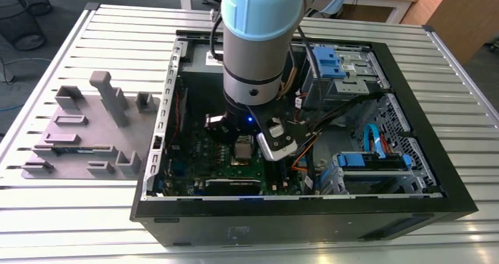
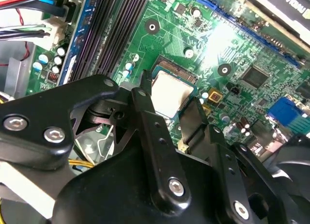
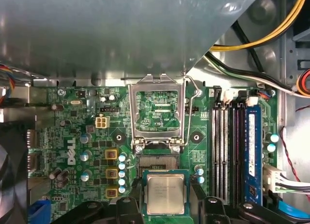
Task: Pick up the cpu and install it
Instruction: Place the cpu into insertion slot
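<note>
Your gripper [image 2: 169, 96] clamps the cpu [image 3: 165, 194] by two opposite edges, and the chip hangs just short of the open socket [image 3: 156, 162], not yet seated. Beyond the socket, the hinged lid [image 3: 157, 112] stands raised beside its lever [image 3: 193, 90]. In the exterior view the work sits toward nine o'clock of the case [image 1: 312, 223] middle. The likely risks are a tilted or offset descent bending the socket's pins, or a corner snagging the lid.
</note>
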`<state>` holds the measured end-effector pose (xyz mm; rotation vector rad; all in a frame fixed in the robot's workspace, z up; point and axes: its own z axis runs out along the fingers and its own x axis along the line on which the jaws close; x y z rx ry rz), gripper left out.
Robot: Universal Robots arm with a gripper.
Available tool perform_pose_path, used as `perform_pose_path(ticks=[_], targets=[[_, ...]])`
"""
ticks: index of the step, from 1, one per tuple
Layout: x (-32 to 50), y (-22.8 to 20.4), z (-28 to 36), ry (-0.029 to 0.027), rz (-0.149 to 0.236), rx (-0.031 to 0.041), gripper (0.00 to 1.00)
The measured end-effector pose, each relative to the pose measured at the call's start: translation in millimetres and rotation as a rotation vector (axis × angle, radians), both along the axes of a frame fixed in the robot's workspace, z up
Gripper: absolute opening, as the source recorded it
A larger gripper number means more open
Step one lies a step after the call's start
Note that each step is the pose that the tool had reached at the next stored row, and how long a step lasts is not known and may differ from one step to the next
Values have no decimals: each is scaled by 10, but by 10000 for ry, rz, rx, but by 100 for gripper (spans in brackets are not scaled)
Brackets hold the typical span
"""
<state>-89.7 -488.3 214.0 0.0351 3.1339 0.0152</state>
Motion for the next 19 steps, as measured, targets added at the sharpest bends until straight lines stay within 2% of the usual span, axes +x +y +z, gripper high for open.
perform_pose_path(ticks=[8, 14, 19], targets=[[-6, -6, -115, 0, 0, 3, 47], [-33, -6, -152, -1, 0, 90, 47], [-52, -7, -193, 1, 0, 115, 47]])
